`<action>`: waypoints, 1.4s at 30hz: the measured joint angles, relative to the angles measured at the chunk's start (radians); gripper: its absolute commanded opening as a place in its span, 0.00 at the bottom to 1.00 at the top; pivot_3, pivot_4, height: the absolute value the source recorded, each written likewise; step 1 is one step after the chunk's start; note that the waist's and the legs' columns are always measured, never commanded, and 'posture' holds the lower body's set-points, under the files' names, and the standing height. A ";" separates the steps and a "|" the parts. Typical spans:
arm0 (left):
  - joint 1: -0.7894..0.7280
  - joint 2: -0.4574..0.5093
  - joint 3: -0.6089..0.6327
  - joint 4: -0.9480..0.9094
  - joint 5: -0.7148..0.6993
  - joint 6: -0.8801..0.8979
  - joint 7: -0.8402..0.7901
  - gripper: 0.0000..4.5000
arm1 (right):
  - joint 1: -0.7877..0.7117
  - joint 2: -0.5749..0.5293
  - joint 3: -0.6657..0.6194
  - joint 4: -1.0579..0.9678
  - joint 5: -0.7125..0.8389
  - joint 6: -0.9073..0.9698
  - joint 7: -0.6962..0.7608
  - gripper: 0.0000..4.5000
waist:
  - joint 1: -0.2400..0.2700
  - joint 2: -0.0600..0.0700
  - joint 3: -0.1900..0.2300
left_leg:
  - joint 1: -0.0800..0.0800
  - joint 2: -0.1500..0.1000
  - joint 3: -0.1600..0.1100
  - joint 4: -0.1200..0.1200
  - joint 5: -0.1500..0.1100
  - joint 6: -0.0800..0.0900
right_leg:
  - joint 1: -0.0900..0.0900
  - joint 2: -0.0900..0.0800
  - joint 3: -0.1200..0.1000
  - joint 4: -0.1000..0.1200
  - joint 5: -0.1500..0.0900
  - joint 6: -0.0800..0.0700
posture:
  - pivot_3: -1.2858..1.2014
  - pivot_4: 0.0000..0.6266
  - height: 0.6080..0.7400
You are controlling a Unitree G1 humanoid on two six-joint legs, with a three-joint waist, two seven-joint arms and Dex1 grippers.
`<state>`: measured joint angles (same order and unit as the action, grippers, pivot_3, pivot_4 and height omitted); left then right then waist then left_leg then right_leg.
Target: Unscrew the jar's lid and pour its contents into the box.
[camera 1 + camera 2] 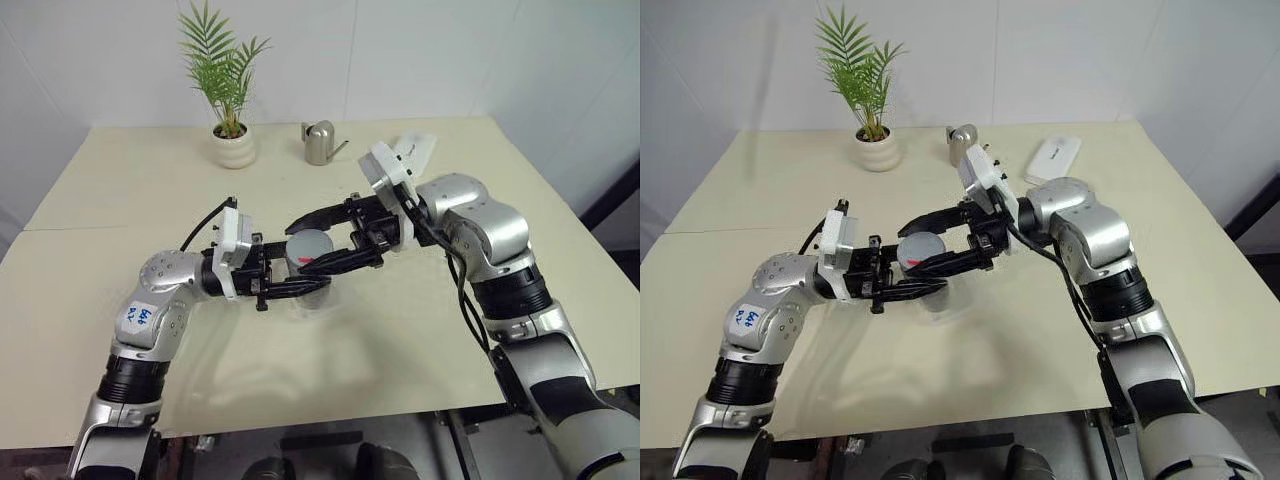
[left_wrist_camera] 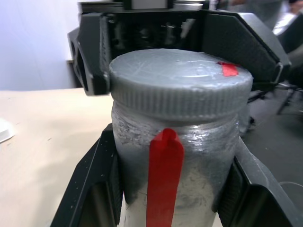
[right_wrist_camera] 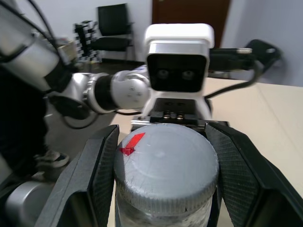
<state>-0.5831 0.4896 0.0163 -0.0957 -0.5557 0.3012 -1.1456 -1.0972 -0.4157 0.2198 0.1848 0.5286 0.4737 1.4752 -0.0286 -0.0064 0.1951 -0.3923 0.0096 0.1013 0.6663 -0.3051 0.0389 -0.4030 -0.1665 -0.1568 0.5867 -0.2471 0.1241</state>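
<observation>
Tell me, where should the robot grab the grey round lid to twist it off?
On its ribbed edge, from the side. The grey round screw lid is flat on top but has ridges around the rim, so it seems best pinched there. The right gripper squeezes opposite sides, while the left gripper clamps the clear jar below.

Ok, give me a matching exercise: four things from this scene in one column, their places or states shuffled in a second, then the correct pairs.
Things:
1. round grey ribbed screw lid
2. clear cylindrical jar with a red strip
3. silver metal watering can
4. white oblong case

Places or states:
A. held between the left gripper's jaws
B. far side of the table, by the potted palm
C. clamped by the right gripper
D. lying flat near the table's far right corner

Pairs: 1-C, 2-A, 3-B, 4-D
</observation>
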 measured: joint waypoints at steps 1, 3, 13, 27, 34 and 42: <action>0.000 0.000 0.001 0.006 0.000 -0.004 -0.003 0.45 | 0.000 0.006 0.000 0.012 -0.001 -0.010 0.004 0.57 | 0.001 0.000 0.000 | 0.000 0.000 0.000 0.000 0.000 0.000 | 0.000 0.000 0.000 0.000 0.000 0.000 | 0.52 0.24 1.00; 0.000 -0.001 0.002 0.019 0.000 -0.011 -0.004 0.45 | -0.001 0.016 0.000 0.033 -0.003 -0.023 0.004 0.57 | 0.001 0.000 0.000 | 0.000 0.000 0.000 0.000 0.000 0.000 | 0.000 0.000 0.000 0.000 0.000 0.000 | 0.52 0.24 1.00; 0.013 0.028 0.069 0.030 -0.005 -0.014 0.027 0.45 | -0.001 0.022 -0.046 0.076 -0.022 -0.041 -0.028 0.99 | 0.002 0.000 0.000 | 0.000 0.000 0.000 0.001 0.000 0.000 | 0.000 0.000 0.000 0.000 0.000 0.000 | 0.52 0.24 1.00; 0.023 0.020 0.070 0.029 -0.005 0.006 0.067 0.45 | 0.055 0.118 -0.043 -0.064 -0.076 -0.034 -0.263 0.99 | 0.001 0.000 0.000 | 0.000 0.000 0.001 0.001 0.000 -0.001 | -0.001 0.000 0.001 0.001 0.000 0.000 | 0.52 0.24 1.00; 0.023 0.018 0.061 0.023 -0.005 0.018 0.081 0.45 | 0.045 0.154 -0.024 -0.003 -0.124 -0.053 -0.290 0.99 | 0.001 0.000 0.000 | 0.000 0.000 0.001 0.001 0.000 -0.001 | -0.001 0.000 0.001 0.001 0.000 0.000 | 0.52 0.24 1.00; 0.033 0.018 0.070 0.009 -0.005 0.022 0.110 0.45 | -0.002 0.159 -0.024 0.088 -0.128 -0.094 -0.241 0.99 | 0.000 0.000 0.000 | 0.000 0.000 0.001 0.000 0.000 -0.001 | -0.002 0.000 0.001 0.001 0.000 0.000 | 0.52 0.24 1.00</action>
<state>-0.5498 0.5072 0.0862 -0.0871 -0.5608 0.3230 -1.0351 -1.0992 -0.2565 0.1961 0.2723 0.4010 0.3799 1.2344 -0.0282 -0.0064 0.1951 -0.3926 0.0098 0.1026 0.6668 -0.3054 0.0382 -0.4046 -0.1665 -0.1560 0.5876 -0.2470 0.1240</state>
